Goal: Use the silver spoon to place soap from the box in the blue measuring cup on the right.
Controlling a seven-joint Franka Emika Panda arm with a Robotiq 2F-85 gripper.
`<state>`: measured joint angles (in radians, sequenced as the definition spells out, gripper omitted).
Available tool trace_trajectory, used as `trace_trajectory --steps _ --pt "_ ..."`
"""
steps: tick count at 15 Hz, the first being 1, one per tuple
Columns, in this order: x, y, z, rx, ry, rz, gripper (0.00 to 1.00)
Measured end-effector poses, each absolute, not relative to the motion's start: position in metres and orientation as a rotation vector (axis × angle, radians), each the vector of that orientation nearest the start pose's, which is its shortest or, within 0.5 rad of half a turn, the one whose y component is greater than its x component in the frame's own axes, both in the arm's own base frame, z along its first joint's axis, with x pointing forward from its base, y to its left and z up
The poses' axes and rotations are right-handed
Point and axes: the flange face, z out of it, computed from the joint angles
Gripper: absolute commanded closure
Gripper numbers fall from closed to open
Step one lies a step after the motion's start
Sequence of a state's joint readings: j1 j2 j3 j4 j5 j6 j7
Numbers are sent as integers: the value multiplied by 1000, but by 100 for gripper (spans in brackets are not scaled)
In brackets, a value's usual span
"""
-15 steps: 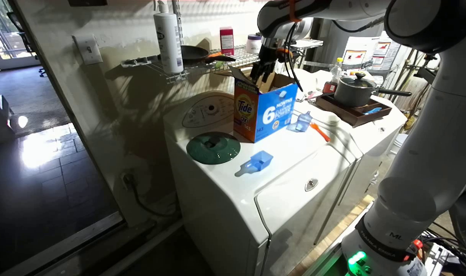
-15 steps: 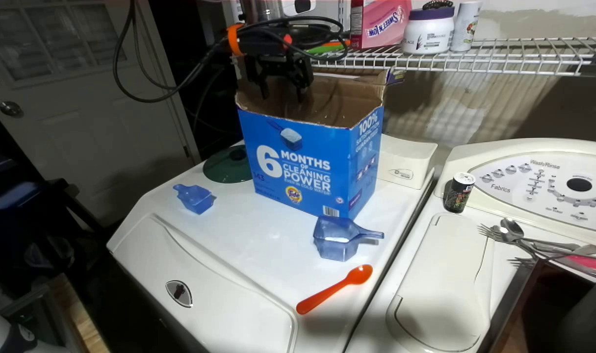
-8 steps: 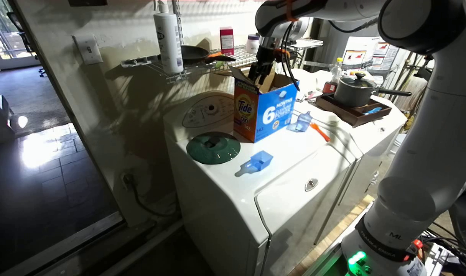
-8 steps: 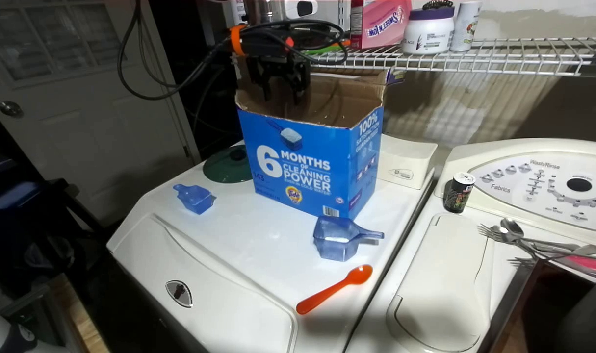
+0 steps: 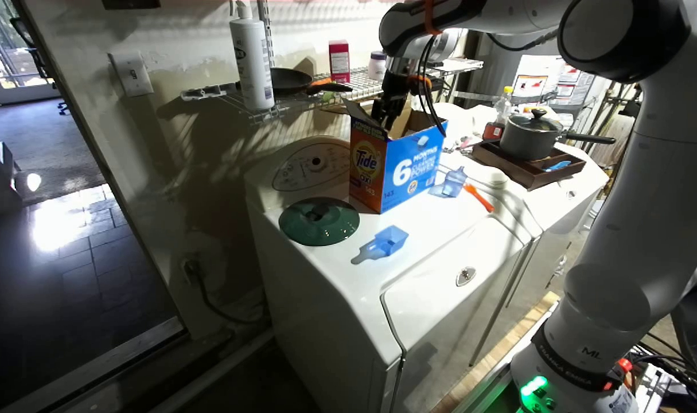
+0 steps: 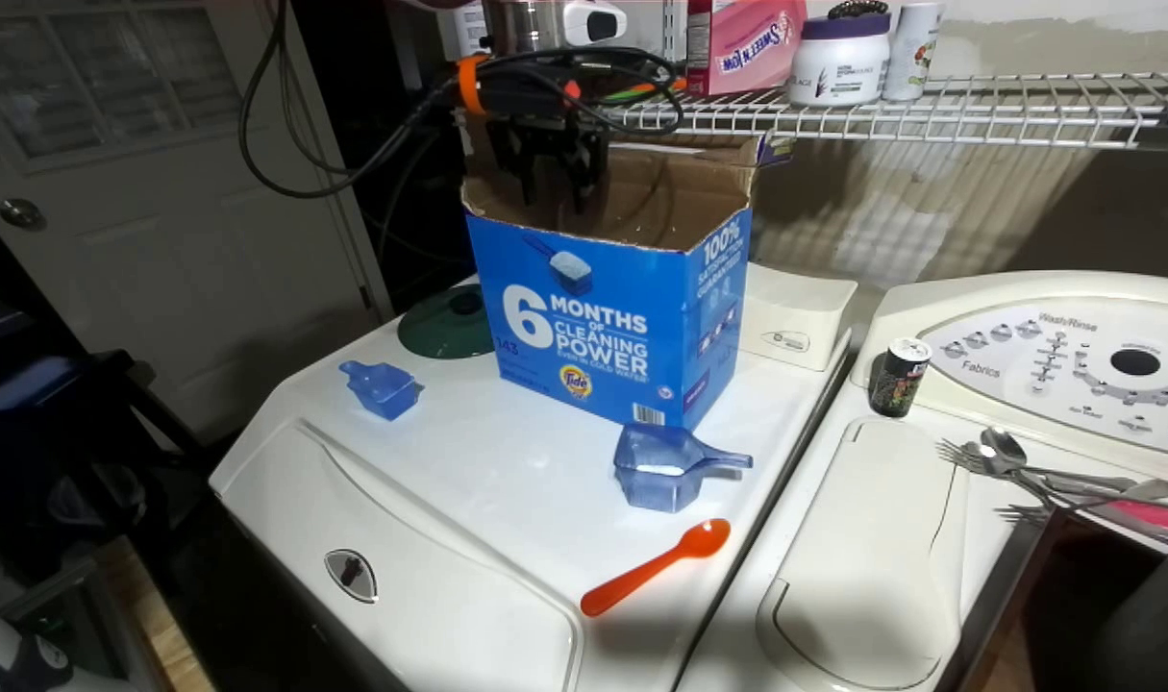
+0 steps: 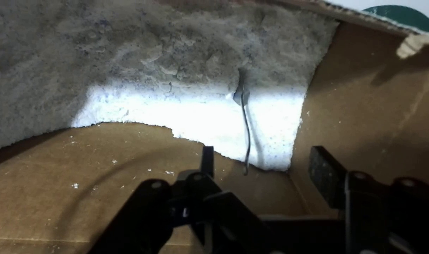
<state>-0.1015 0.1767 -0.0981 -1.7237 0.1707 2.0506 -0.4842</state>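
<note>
Jaws hang spread over the mouth of the box (image 6: 603, 317), toward its left end; one side of them is near the left wall, and the wider open room inside the rim lies to their right; how deep they reach I cannot tell; only the wrist view shows the silver spoon (image 7: 248, 132) and the soap (image 7: 186, 60); the spoon's bowl end is partly sunk, its handle ends in line with the gap between the jaws and touches neither side; past the cardboard edge that view catches part of the green lid (image 7: 405, 17); both exterior views show it on the table (image 6: 507, 481), left of the box.

In an exterior view the blue measuring cup (image 6: 658, 485) stands on the right, near the box, its handle pointing right toward the table's edge; a pale strip shows inside, whether soap I cannot tell; an orange spoon (image 6: 641, 574) lies near it; a light-blue scoop (image 6: 384, 389) lies well apart, to the left; cutlery (image 6: 1006, 457) and a can (image 6: 897, 382) show beyond that edge; in an exterior view a lidded pot (image 5: 529, 139) stands in a brown tray (image 5: 503, 167).
</note>
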Motion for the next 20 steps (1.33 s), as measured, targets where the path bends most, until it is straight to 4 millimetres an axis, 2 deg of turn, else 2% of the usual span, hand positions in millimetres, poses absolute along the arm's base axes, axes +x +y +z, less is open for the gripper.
trace_trajectory --steps 2,3,5,6,8,20 --pt "620 -114 491 -3028 -330 -279 69" --pt "620 -115 491 -3027 -329 -274 76" --pt "619 -116 491 -3026 -326 -268 81" --pt "619 -116 491 -3026 -325 -267 90" --pt "619 -116 491 -3026 -324 -266 100" --pt "620 -114 491 -3040 -309 -246 99"
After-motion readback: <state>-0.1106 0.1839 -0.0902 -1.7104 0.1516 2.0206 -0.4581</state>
